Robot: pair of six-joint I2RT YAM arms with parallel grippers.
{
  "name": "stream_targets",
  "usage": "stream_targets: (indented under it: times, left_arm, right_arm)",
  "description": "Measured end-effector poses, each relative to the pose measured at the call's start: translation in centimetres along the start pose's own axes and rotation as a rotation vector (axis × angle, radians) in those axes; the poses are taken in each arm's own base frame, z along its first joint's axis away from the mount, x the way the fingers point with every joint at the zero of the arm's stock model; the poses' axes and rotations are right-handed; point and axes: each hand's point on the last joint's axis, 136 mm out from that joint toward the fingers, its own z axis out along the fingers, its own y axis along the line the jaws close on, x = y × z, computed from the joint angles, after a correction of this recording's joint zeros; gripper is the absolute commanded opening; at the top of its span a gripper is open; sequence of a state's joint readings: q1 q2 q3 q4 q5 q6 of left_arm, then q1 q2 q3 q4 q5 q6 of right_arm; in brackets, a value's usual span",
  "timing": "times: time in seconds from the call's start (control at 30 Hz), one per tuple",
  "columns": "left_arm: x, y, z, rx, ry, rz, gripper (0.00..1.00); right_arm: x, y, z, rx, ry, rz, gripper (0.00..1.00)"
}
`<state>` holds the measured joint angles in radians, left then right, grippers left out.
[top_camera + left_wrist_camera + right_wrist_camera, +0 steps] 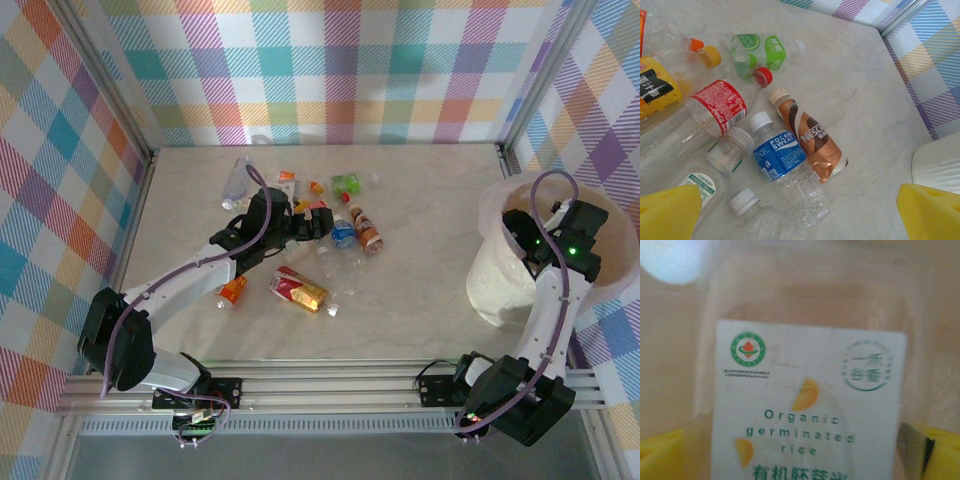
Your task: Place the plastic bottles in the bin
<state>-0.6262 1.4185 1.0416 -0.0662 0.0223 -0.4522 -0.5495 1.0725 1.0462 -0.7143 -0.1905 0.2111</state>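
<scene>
The plastic bottles [343, 236] lie in a loose cluster on the pale marbled surface [430, 230], left of centre. A blue-labelled Pocari Sweat bottle [779, 156] touches a brown Nescafé bottle [810, 140]. Beside them are a red-labelled Coca-Cola bottle [720, 107], a green-labelled bottle [762, 52] and several clear ones. The left claw [800, 214] hangs over them, fingers wide apart.

The cream-white bin [495, 285] stands by the right wall, with the right claw [800, 455] over its mouth. That claw's fingers flank a clear bottle [810, 405] labelled "Organic germinated rice", blurred and cut off by the frame. Whether they press on it I cannot tell.

Bare surface separates the cluster from the bin, and plaid walls [340, 70] close the far and side edges.
</scene>
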Motion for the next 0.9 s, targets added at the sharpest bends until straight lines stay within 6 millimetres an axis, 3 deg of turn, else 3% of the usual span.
stream_targets:
  times: [0.6, 0.9]
  left_arm:
    - [0.0, 2.0, -0.1, -0.105, -0.016, -0.013, 1.0]
    - [0.9, 6.7, -1.8, -0.361, 0.0, -0.041, 1.0]
  right_arm:
    - [-1.2, -0.3, -2.2, 0.055, -0.088, -0.022, 1.0]
    - [-4.0, -0.8, -6.5, 0.152, -0.247, -0.047, 1.0]
